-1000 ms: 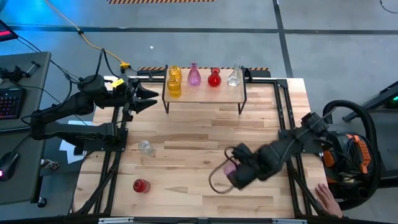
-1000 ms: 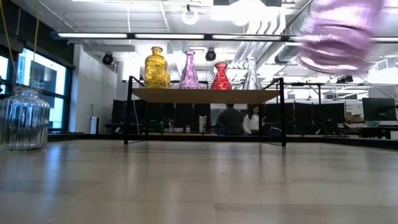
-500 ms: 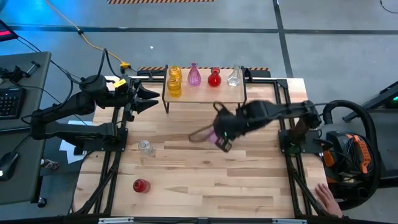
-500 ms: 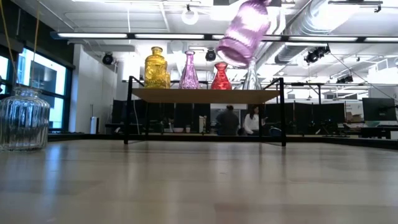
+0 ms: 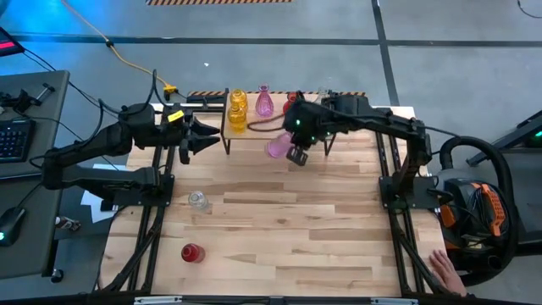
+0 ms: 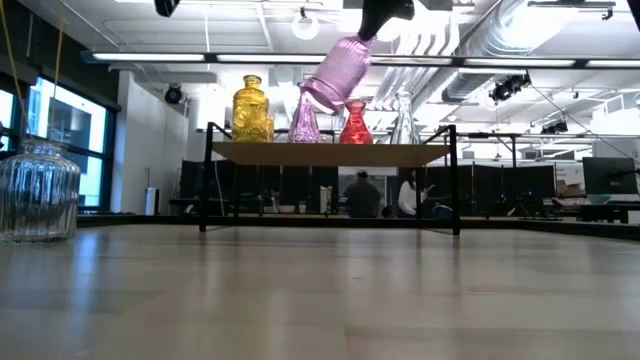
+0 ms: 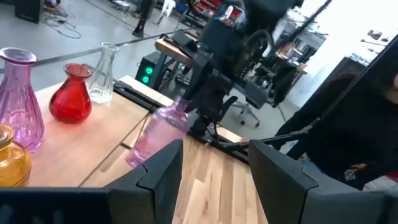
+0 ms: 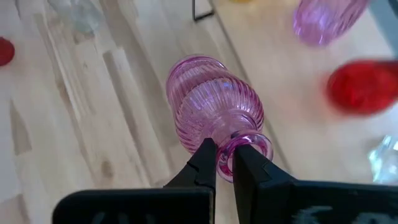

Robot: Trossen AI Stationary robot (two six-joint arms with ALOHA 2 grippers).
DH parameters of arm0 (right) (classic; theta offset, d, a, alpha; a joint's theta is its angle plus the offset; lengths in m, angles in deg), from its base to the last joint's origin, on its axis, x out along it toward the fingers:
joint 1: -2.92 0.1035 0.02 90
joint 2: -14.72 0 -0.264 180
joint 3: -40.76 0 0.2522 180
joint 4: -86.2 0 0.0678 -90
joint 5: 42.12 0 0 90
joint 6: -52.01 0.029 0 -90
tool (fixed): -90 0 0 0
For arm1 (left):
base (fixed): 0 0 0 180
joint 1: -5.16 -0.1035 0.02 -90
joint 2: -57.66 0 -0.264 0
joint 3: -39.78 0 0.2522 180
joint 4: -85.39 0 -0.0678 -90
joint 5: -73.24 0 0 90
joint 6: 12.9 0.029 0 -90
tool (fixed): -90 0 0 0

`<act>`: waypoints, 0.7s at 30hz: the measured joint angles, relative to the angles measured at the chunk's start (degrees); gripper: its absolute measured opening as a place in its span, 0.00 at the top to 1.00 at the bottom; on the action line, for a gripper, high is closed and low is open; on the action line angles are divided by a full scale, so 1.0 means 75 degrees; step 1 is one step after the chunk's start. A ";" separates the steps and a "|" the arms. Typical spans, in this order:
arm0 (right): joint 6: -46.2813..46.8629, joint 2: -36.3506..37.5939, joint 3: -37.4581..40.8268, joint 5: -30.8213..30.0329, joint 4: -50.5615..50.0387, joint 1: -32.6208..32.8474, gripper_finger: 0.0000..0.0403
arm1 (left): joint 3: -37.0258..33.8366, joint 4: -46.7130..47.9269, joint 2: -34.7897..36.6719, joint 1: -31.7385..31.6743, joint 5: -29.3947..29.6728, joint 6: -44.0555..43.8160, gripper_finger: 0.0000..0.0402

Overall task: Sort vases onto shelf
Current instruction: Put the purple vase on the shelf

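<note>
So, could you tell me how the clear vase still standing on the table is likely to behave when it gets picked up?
The clear vase looks like ribbed glass, so it is probably rigid, fragile, and slippery between pincer fingers. Its round belly suggests it would roll if tipped over. The right pincer holds the pink vase by its narrow neck, and it hangs tilted, so this one would likely swing similarly.

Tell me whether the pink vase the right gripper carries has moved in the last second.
Yes. The pink vase, pinched by its neck in the right gripper, has travelled from the table's near right area up to the shelf, now tilted at its front edge.
</note>
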 joint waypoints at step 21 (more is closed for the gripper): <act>-0.2617 0.0000 0.0006 0.0777 0.0954 -0.1229 1.00 | 0.0000 0.0045 -0.0943 -0.0122 0.0608 0.0411 0.57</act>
